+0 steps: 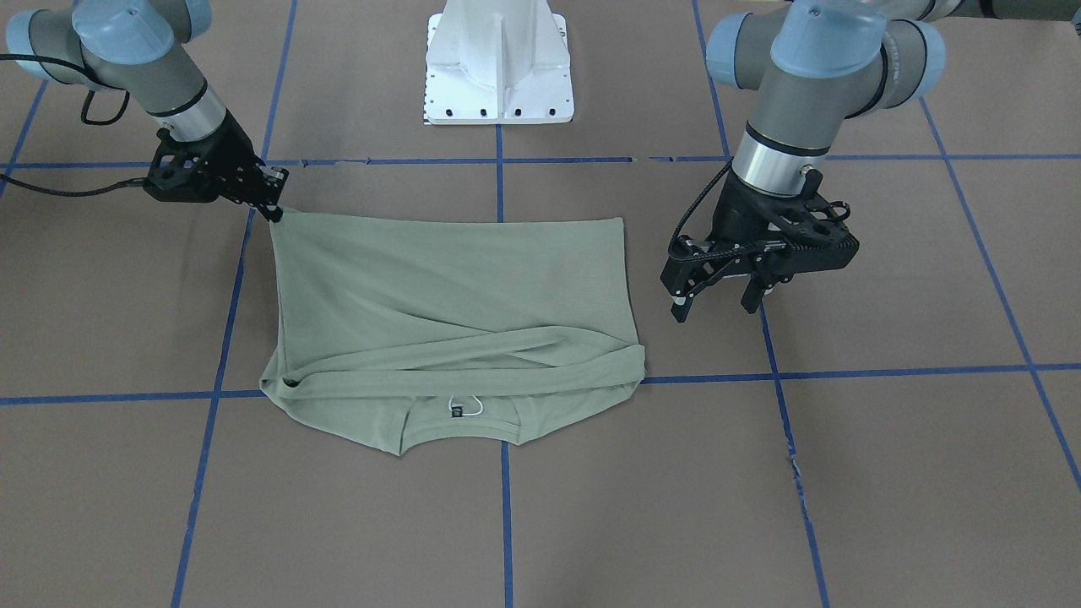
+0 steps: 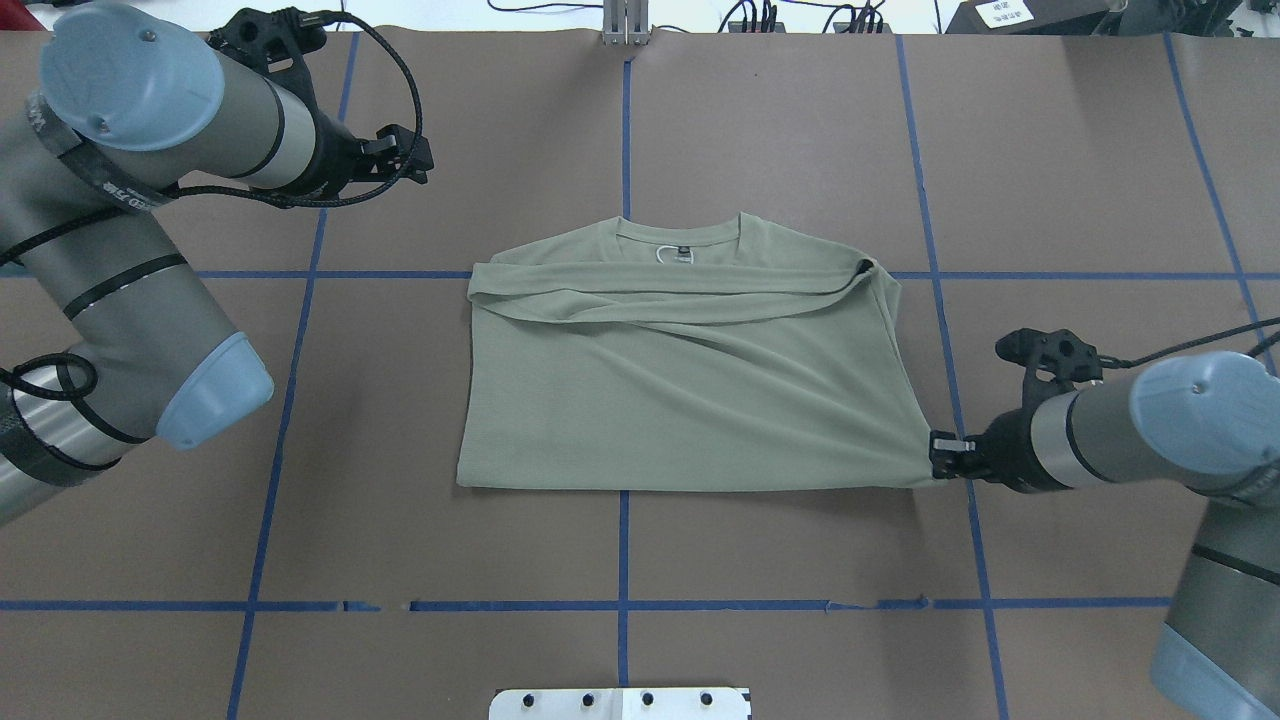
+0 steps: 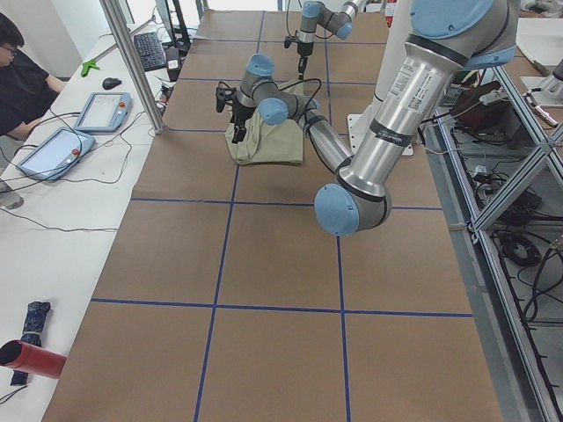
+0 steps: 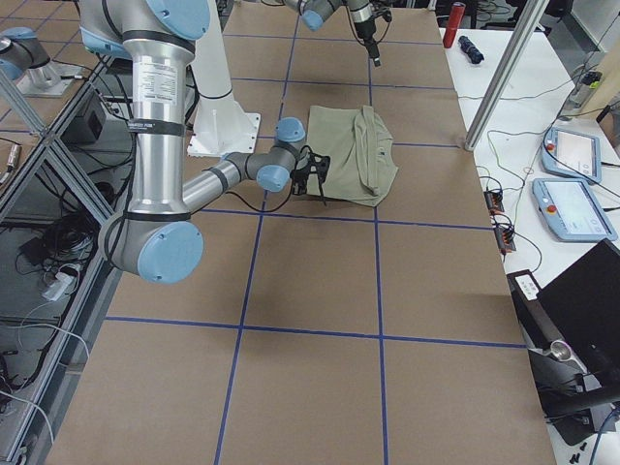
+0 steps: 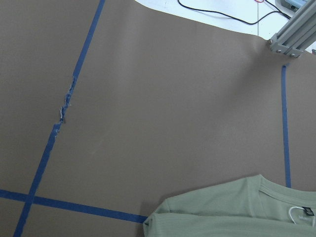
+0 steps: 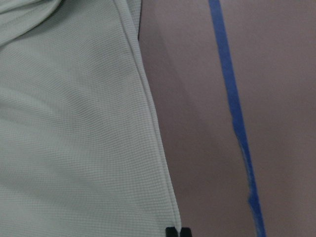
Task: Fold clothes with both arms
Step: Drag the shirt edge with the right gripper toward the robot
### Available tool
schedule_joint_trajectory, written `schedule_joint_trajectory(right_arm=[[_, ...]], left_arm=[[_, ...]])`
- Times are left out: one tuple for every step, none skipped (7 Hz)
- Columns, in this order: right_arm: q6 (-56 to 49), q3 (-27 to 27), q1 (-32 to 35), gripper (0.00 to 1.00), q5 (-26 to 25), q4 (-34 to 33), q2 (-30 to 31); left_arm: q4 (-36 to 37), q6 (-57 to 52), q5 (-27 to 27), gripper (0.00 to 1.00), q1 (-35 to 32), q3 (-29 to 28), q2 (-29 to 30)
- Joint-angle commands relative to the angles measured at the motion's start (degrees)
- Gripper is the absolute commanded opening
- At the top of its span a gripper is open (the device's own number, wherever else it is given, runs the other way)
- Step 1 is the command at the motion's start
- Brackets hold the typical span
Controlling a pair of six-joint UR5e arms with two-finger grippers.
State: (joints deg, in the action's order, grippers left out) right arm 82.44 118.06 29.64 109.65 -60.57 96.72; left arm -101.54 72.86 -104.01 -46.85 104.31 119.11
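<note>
Sage-green shirt (image 2: 680, 400), one only, lies flat mid-tabletop (image 2: 800, 600) with both sleeves crossed over the chest; the body folds look yet to be made. Of two arms, the right hand (image 1: 275, 213) is pinched tight on a hem corner, while the left hand (image 1: 714, 311) hangs spread and empty beside the shirt

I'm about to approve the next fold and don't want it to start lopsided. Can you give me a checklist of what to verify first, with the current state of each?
1. Right gripper shut on a hem corner of the sage-green long-sleeved knit shirt: ok.
2. Left gripper gripping the other hem corner: not ok; open, off the cloth.
3. Sleeves folded across the body: ok.
4. Cloth lying smooth: not ok; creases run to the pinched corner.
5. Right grip catches every layer: cannot tell.
</note>
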Motion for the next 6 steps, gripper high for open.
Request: schedule_joint_trajectory(right_arm=[[0.1, 7.2, -4.0, 0.0, 5.5, 0.2, 7.5], [0.3, 7.9, -5.9, 0.0, 8.4, 0.2, 9.1], [0.4, 8.1, -7.8, 0.0, 9.3, 0.4, 11.0], [0.4, 9.0, -8.2, 0.0, 11.1, 0.5, 12.4], [0.6, 10.2, -8.1, 0.99, 12.9, 0.5, 12.4], [0.6, 11.6, -6.4, 1.0, 13.0, 0.5, 12.1]], left_arm=[[1.2, 0.0, 0.1, 0.99, 0.1, 1.3, 0.0], [1.5, -0.1, 0.2, 0.99, 0.1, 1.5, 0.0], [1.5, -0.1, 0.6, 0.99, 0.1, 1.7, -0.1], [1.5, -0.1, 0.6, 0.99, 0.1, 1.9, 0.0], [1.6, -0.1, 0.6, 0.99, 0.1, 2.2, 0.0], [1.6, -0.1, 0.5, 0.99, 0.2, 2.3, 0.0]])
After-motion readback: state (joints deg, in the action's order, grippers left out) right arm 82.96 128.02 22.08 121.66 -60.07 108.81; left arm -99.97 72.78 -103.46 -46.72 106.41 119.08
